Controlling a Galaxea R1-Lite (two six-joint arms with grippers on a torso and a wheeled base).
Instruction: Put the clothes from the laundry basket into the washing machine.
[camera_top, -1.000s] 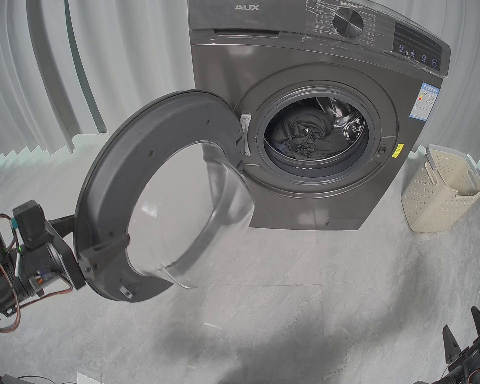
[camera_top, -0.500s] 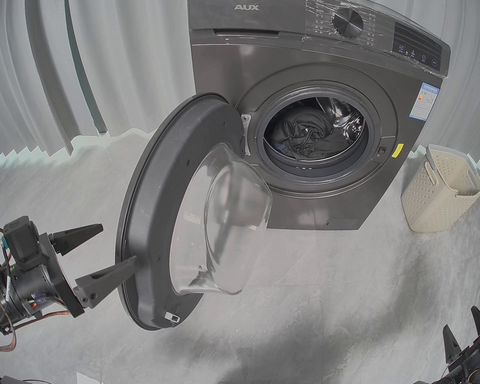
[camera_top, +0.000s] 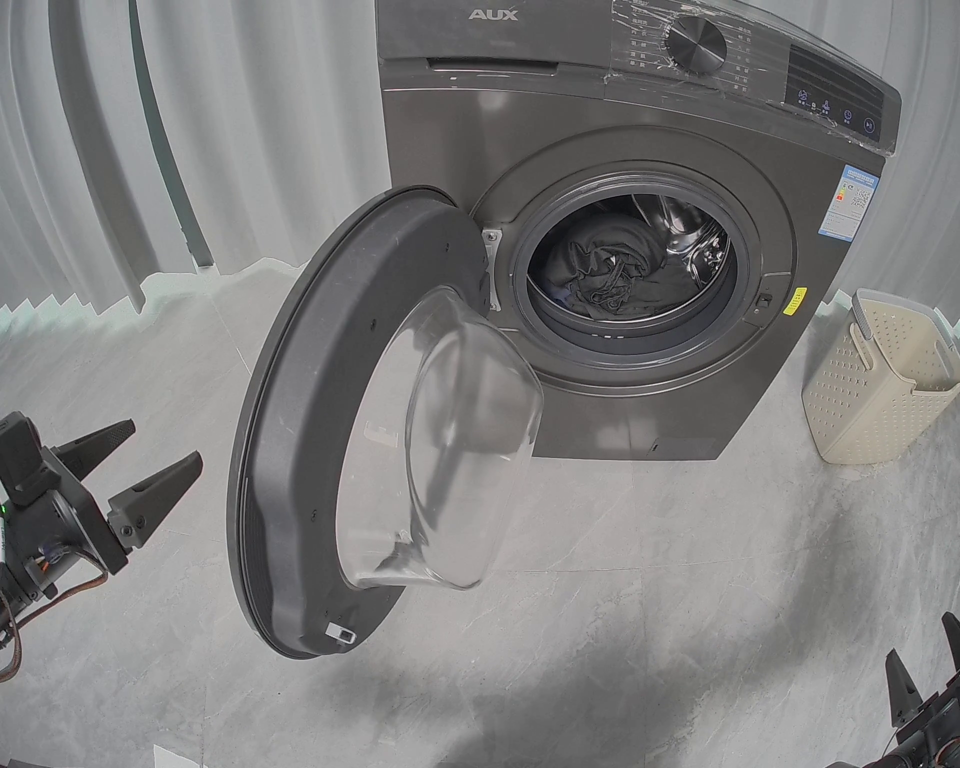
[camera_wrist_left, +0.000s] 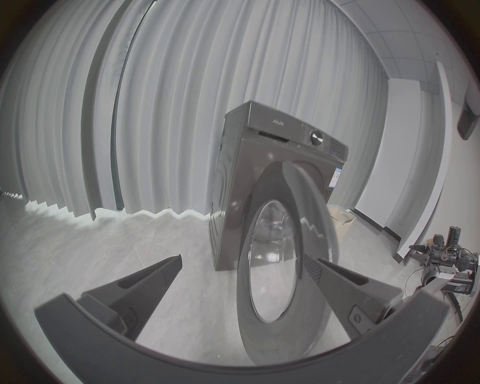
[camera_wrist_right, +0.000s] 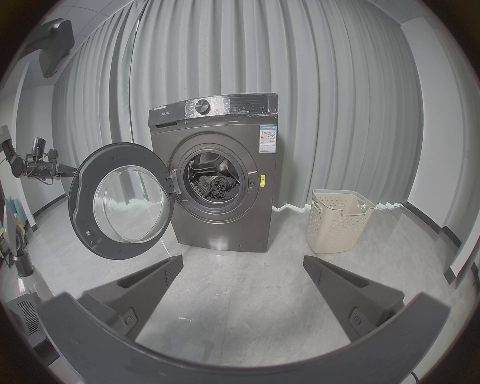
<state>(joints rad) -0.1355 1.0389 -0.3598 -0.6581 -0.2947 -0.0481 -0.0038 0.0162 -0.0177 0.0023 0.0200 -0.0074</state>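
**Stock entry: open washer, loaded drum, two empty grippers**

- Washing machine (camera_top: 450, 130): you are facing it on the grey floor (camera_top: 650, 600), backed by a pale curtain (camera_top: 250, 120). Its door (camera_top: 320, 400) is hanging half swung on the robot's left of the drum mouth, with the glass bowl bulging outward.
- Clothes (camera_top: 605, 265): dark garments are lying bundled inside the drum.
- Laundry basket (camera_top: 870, 400): cream and perforated, it is sitting near the machine's right flank. No cloth is showing above its rim, and its bottom is hidden.
- Left gripper (camera_top: 165, 442): it is hovering low, near the door's outer edge but apart from it, with jaws spread wide and carrying nothing.
- Right gripper (camera_wrist_right: 243, 260): it is hanging low, well apart from the basket, equally wide and empty.

Hazards, as judged: the door is probably free to swing, so a brush from the left arm could be knocking it across the drum mouth. A garment carried from the basket could then be striking the glass bowl.

Markings: a logo (camera_top: 494, 14) is sitting on the top panel. A blue-and-white label (camera_top: 852, 203) and a yellow tag (camera_top: 795, 301) are stuck on the front. Their print is not transcribed here.
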